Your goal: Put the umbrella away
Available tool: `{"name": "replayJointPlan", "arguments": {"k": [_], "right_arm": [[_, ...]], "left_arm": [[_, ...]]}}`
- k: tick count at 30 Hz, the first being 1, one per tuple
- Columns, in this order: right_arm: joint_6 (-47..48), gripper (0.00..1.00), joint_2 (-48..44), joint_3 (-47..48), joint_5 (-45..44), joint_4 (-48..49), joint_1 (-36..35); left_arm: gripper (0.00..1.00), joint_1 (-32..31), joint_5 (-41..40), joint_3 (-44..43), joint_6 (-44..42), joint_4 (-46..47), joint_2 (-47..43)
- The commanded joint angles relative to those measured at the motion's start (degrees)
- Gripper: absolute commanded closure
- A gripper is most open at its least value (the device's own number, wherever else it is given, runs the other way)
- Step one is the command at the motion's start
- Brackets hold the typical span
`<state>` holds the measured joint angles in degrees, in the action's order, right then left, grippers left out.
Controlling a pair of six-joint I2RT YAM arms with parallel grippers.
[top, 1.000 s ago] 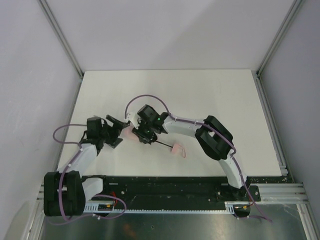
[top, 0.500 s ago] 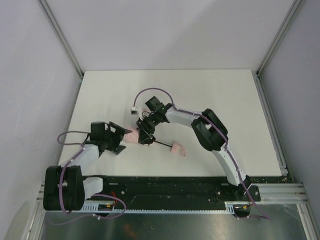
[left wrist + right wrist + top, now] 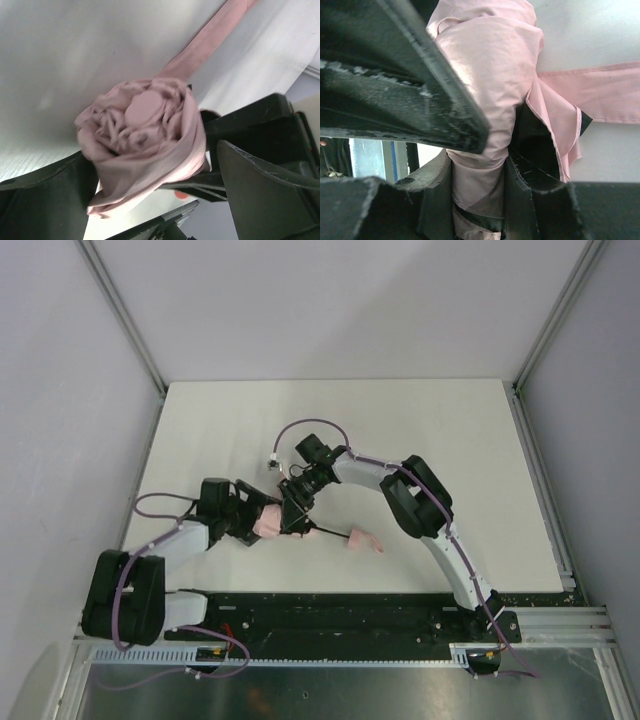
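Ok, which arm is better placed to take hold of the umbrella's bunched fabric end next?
Left. The left tool is open, fingers flanking the umbrella at its bunched end, so it likely only needs to close. The right tool is shut on the fabric farther along the bundle.

No text, label, brand or number can be read anywhere.

On my feed the white worktop (image 3: pixel 400 420) carries the umbrella (image 3: pixel 266 524) near its front edge. Its bundled pink fabric lies to the left. The thin black shaft (image 3: pixel 325 532) runs right to a pink handle (image 3: pixel 362 539).
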<state>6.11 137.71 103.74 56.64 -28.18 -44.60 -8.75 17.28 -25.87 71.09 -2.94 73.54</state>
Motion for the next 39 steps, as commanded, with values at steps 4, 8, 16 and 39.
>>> {"name": "replayJointPlan", "arguments": {"k": [4, 8, 16, 39], "right_arm": [[-4.24, 1.00, 2.33, -5.07, -10.11, -1.66, 2.05], [-3.96, 1.00, 2.09, -4.95, -10.81, -1.62, 2.64], [-4.27, 1.00, 1.92, -4.67, -11.23, -1.14, 2.08], [-3.72, 1.00, 1.19, -4.71, -2.67, -0.09, 0.65]], "left_arm": [[0.01, 1.67, -2.35, 6.08, -3.52, -11.59, -16.11], [0.01, 3.08, 2.01, 5.38, -2.11, -14.54, -23.13], [0.01, 2.64, 4.24, -4.39, 0.13, -14.66, -15.73], [0.04, -1.66, -10.77, -4.06, 1.53, -5.52, 10.36]]}}
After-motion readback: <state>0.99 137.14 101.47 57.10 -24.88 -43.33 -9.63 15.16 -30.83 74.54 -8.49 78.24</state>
